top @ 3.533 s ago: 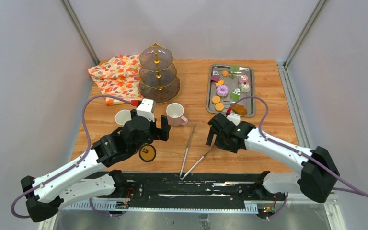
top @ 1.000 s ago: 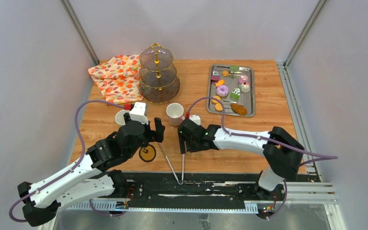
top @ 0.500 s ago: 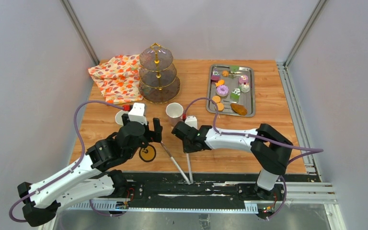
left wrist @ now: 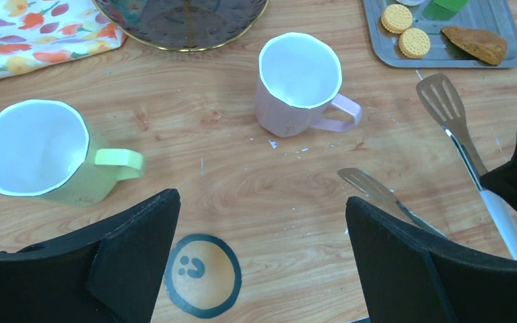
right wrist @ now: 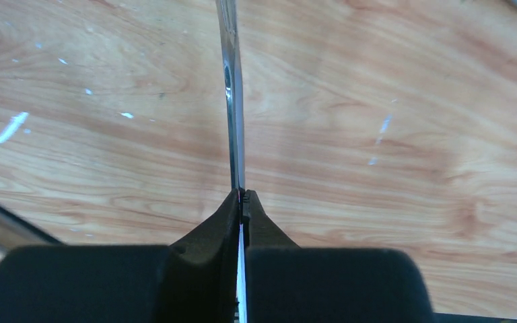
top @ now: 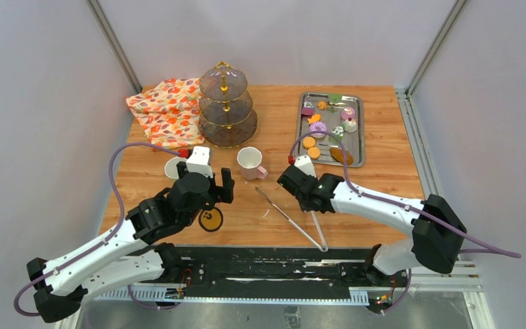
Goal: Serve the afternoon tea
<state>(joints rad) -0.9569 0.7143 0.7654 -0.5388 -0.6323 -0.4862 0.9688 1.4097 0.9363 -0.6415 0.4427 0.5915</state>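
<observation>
Pastries: the small colourful pastries [top: 318, 127] (orange biscuits, a purple doughnut, green cakes) all lie on the flat steel tray [top: 357, 140] at the far right of the table.
Stand: the brown-glass three-tier stand with a gold handle [top: 226, 104] sits far centre-left, and its tiers look bare.
Mugs: the pink mug [left wrist: 299, 79] and the yellow-green mug [left wrist: 37, 151] stand upright near the stand's foot, and both look empty.
Progress: judged barely begun, with nothing served and every pastry left to move to the stand.
Right gripper [right wrist: 241, 202]: pinched tight on one thin arm of the long metal tongs [top: 284, 216].
Tongs: splayed in a V with the hinge towards the near edge. The free arm is held up off the wood. The gripped arm is raised too.
Left gripper [left wrist: 259, 202]: spread wide and holding nothing, it hovers just before the mugs.
</observation>
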